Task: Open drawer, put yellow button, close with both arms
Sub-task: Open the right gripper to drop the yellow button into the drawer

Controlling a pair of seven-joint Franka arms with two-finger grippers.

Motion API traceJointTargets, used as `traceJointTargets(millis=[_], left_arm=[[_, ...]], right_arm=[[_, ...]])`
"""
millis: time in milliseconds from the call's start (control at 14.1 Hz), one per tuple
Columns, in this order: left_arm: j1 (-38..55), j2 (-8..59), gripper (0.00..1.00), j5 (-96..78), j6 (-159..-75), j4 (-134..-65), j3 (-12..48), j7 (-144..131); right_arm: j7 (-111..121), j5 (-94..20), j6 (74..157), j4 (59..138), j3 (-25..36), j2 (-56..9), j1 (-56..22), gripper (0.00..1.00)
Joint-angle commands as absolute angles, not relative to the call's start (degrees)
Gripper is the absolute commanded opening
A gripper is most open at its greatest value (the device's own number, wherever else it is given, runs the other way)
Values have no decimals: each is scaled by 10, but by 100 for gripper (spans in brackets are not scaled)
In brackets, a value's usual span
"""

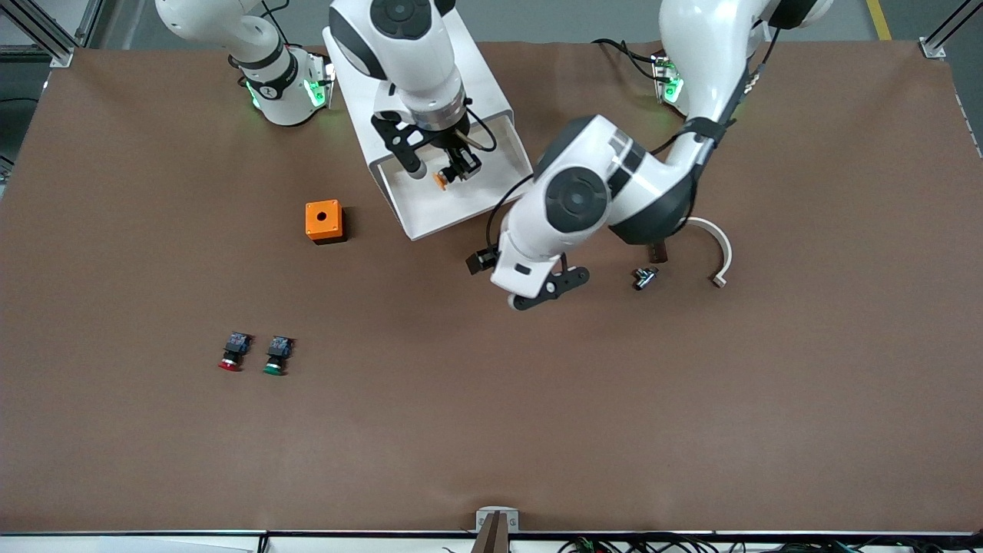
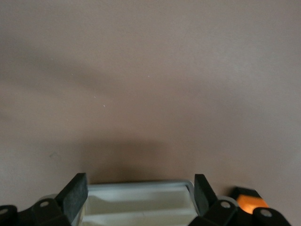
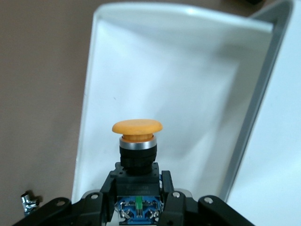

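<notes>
The yellow button has an orange-yellow cap on a black body with a blue block. My right gripper is shut on its body and holds it over the open white drawer. In the right wrist view the button sits between the gripper's fingers, cap pointing into the drawer tray. My left gripper is open and empty, and the drawer's front rim lies between its fingers. In the front view its fingers are hidden under the left arm's hand.
The white cabinet stands at the robots' edge of the table. An orange box sits beside the drawer toward the right arm's end. A red button and a green button lie nearer the camera. A small black part and a white curved piece lie toward the left arm's end.
</notes>
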State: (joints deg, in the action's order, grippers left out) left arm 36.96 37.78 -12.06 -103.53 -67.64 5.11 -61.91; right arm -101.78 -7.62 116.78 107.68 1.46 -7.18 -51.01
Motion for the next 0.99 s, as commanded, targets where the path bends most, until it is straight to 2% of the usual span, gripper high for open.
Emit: traceJointTargets(millis=[0,71,141,212,283,566,919], left_arm=[[390,368,100,-86,-1046,-697,46,-649],[395,368,100,-86,-1046,-697,46,-649],[395,369,100,-86,-1046,-698,46,-649],[396,369,100,-86,-1046,-698,47,-649],[396,370,100,-86,-1046,-699,47,-649],[396,371,100,-86,-1046,-699,48,-650],[397,372,100,-86,-1046,-700,48,-650]], right_arm=[[-1055,-61,1174,1085,23,-78,-530,0],[-1061,-57,1174,1086,23,-80,-535,0],[-1067,-56,1171,1086,23,-80,-536,11],[-1067,-56,1167,1085,23,-80,-535,47],[-1070,-56,1166,1085,23,-80,-536,98],[-1053,-56,1165,1064,25,-78,-528,100],[-854,-61,999,976,27,-72,-429,100]])
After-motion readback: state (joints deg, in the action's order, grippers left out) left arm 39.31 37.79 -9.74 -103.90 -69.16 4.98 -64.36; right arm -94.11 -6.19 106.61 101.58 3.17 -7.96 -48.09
